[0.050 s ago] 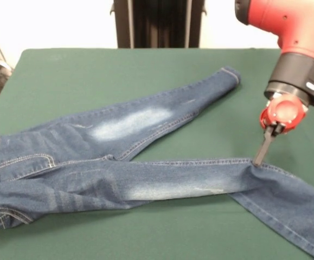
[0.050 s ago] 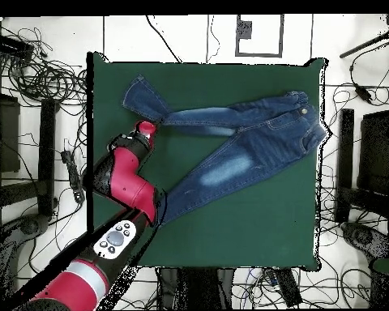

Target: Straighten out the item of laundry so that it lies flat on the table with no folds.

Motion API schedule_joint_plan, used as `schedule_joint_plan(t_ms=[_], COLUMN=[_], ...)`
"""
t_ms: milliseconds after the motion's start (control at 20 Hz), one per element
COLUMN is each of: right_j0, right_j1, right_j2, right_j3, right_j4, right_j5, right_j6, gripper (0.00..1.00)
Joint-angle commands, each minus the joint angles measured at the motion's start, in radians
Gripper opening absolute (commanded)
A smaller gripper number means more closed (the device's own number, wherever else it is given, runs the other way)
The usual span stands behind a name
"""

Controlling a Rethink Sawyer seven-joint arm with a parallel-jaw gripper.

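The item of laundry (image 1: pixel 119 162), a small pair of blue jeans with faded thigh patches, lies spread on the green table (image 1: pixel 91 76). Its waistband is at the left edge in the front view. One leg runs straight up to the right, with its cuff (image 1: pixel 231 75) flat. The other leg runs right and bends downward at a crease near the knee. My gripper (image 1: pixel 258 158) points down at that crease with its fingers together, pinching the leg's upper edge. In the overhead view the gripper (image 2: pixel 155 125) sits at the bend of the upper leg of the jeans (image 2: pixel 238 154).
The bent leg's end runs off the lower right corner of the front view. A black stand (image 1: pixel 157 21) rises behind the table's far edge. Cables (image 2: pixel 36 73) and dark equipment surround the table (image 2: pixel 254 227) on the floor in the overhead view.
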Motion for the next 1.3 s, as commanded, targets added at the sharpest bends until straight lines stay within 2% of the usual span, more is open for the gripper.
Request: schedule_joint_plan(t_ms=[50,650,800,1000,1300], right_j0=[0.041,0.078,0.077,0.116,0.123], right_j1=[-0.007,0.012,0.01,0.038,0.053], right_j2=[0.078,0.056,0.061,0.026,0.032], right_j3=[0.065,0.064,0.064,0.062,0.06], right_j4=[0.035,0.105,0.092,0.164,0.156], right_j5=[0.014,0.034,0.034,0.068,0.039], right_j6=[0.06,0.027,0.031,-0.014,0.01], gripper=[0.0,0.0,0.0,0.0,0.0])
